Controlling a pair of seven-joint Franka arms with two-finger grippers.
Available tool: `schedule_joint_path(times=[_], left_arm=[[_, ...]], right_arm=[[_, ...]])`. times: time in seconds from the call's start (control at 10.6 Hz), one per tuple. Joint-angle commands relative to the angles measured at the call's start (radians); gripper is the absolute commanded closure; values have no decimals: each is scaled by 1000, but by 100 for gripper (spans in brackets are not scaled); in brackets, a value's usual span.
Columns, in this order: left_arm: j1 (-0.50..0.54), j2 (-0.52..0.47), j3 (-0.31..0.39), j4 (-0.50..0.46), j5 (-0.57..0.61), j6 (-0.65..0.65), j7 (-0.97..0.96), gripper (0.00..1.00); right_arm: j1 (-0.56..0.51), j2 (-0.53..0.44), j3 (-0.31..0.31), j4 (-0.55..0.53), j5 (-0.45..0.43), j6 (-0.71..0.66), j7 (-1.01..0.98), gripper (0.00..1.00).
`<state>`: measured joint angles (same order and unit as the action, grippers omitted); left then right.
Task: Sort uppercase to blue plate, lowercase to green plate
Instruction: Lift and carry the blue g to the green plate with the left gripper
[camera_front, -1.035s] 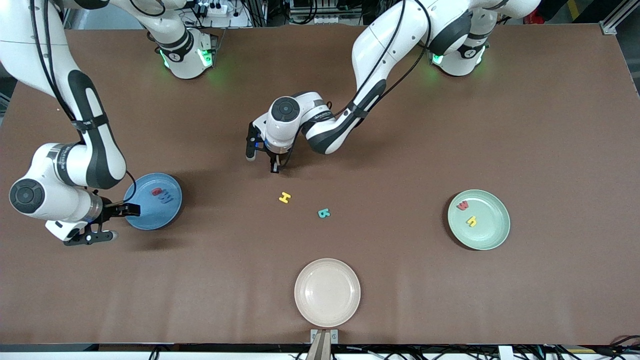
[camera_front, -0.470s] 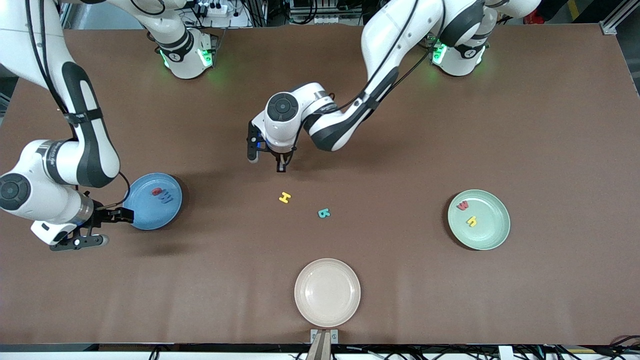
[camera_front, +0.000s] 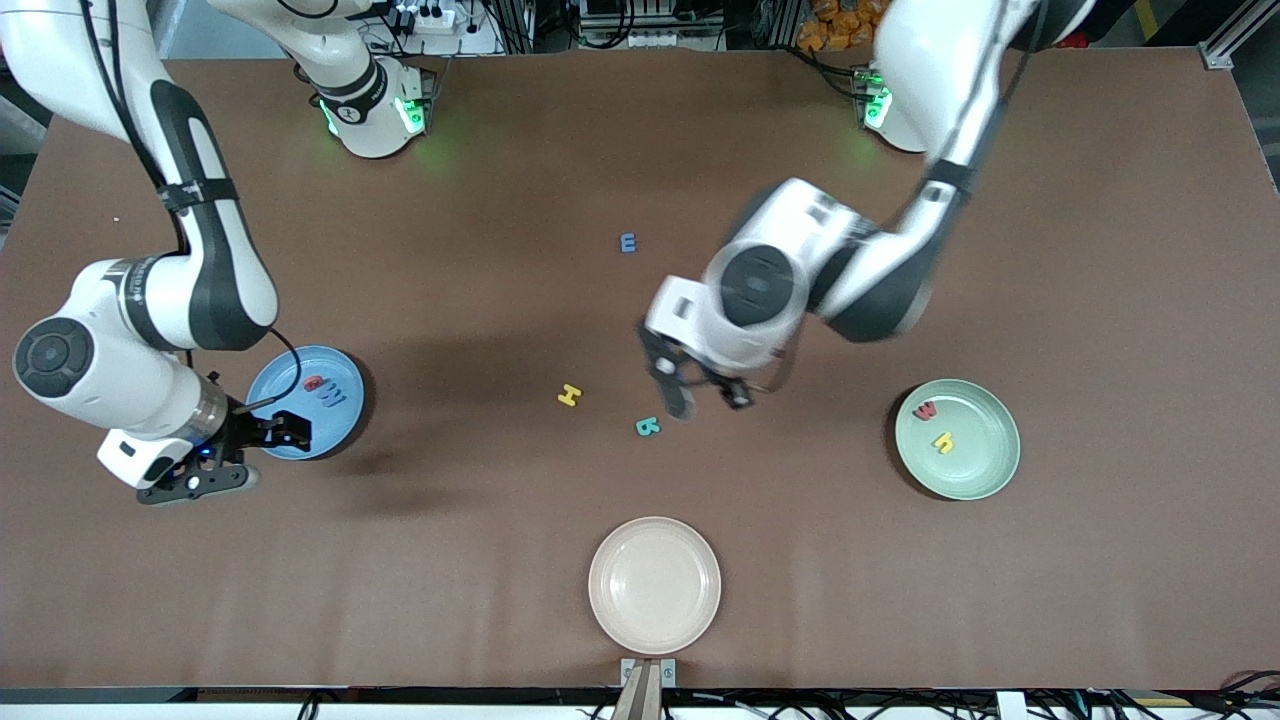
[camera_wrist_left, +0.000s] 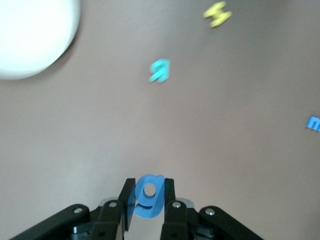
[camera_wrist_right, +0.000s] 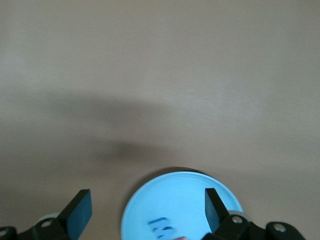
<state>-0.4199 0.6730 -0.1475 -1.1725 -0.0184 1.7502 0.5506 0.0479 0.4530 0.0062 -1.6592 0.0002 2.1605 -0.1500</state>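
The left gripper (camera_wrist_left: 149, 210) is up over the table near the teal R (camera_front: 648, 427), clamped on one blue g (camera_wrist_left: 148, 196). The right gripper (camera_wrist_right: 147, 212), fingers apart, hangs over the blue plate (camera_front: 275, 385), which holds two letters. The green plate (camera_front: 985, 470) holds two. The yellow H (camera_front: 569, 395) and blue m (camera_front: 628, 242) lie on the table.

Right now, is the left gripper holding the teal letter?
No, the left gripper is shut on the blue g; the teal R lies on the table.
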Motion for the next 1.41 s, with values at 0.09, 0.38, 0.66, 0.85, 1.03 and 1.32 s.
schedule_joint_path(times=[0.09,0.38,0.66,0.85,1.03,1.32], left_arm=[[214,-38,14,-79,-34,2,-21,100],[285,-24,127,-149,-11,20,-20,100],[285,-12,213,-254,30,167,-27,100],[285,3,223,-324,31,268,-64,100],[282,8,226,-340,34,291,-135,55],[274,-13,227,-334,32,284,-150,0]], right_arm=[[73,9,35,76,20,-59,23,0],[217,99,35,171,17,-54,197,0],[360,232,35,317,11,-16,453,0],[406,292,35,334,14,108,506,0],[476,344,34,337,12,188,529,0],[604,447,3,383,9,280,570,0]])
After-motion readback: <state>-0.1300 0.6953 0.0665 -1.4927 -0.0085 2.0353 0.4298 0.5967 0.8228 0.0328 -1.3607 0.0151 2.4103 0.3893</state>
